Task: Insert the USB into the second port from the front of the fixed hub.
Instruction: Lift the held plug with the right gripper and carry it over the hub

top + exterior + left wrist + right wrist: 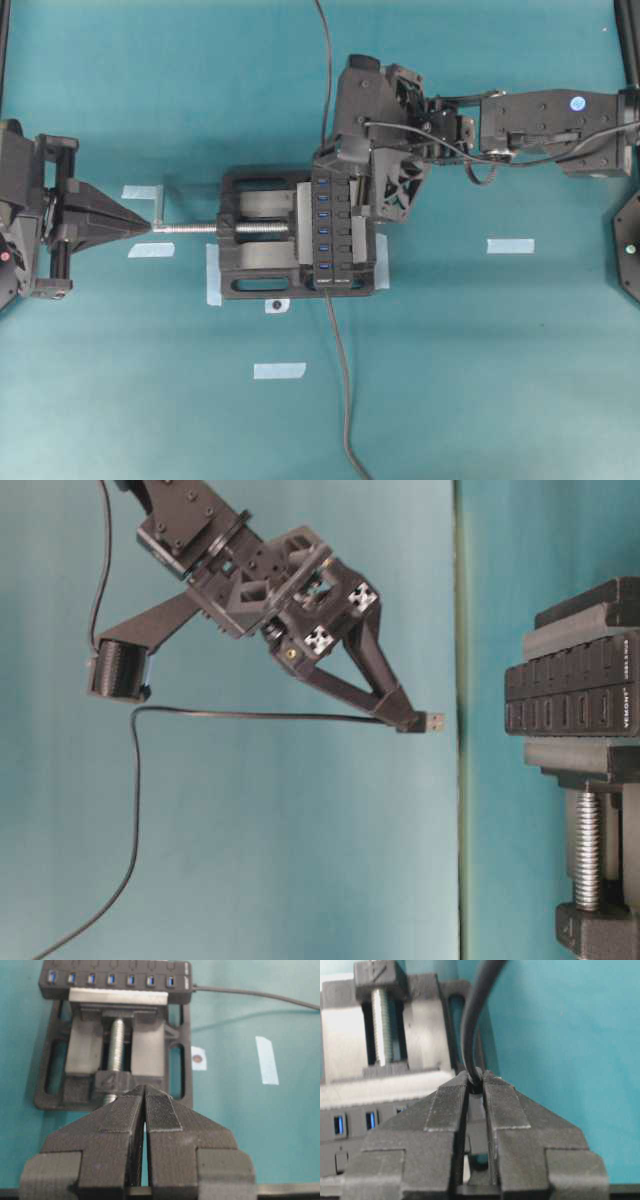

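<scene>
USB point(432, 722) pinched at the tip of the right gripper point(405, 718), metal end poking out toward the fixed hub point(575, 695), apart from it and unplugged. Thin cable point(250, 716) trailing back from the plug and looping down. Fixed hub clamped in a black vise point(255, 247) with a silver screw point(195, 228), blue ports in a row. Left gripper point(145, 1110) pressed together on nothing, tip at the screw's handle end. Pale tape strips point(510, 245) scattered across the teal table point(480, 380).

overhead: top-down, far | table-level: side-on, near | wrists: close, both face vise point(115, 1055)
</scene>
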`<state>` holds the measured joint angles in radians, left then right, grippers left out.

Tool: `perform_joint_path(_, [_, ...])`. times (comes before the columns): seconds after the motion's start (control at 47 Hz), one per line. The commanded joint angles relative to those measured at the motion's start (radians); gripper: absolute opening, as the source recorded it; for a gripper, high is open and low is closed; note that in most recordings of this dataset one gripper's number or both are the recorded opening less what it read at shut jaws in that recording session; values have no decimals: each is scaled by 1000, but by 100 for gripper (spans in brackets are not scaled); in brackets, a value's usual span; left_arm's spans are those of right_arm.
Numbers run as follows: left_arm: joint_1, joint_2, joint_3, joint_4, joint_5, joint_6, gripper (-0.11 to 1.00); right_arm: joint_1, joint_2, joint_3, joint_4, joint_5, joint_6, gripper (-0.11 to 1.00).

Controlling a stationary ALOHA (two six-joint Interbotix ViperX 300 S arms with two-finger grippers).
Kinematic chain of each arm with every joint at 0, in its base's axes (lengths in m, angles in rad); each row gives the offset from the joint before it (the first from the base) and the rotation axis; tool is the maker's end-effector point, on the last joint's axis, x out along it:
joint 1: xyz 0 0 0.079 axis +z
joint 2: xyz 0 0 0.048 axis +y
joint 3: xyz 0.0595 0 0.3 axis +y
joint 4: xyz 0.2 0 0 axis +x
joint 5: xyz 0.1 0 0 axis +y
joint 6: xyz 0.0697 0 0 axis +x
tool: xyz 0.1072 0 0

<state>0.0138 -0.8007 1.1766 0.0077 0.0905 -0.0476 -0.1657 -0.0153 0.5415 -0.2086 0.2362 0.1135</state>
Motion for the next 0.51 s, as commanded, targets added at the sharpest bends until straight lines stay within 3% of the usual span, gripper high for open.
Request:
perform_joint_path(0.0, [2,3,-9,2,-3,-3,0,9,-32,-11,2,-3,3,4])
perform_joint_path(0.489, [2,3,-9,2,-3,-3,0,21,-38,-11,2,25,5,4])
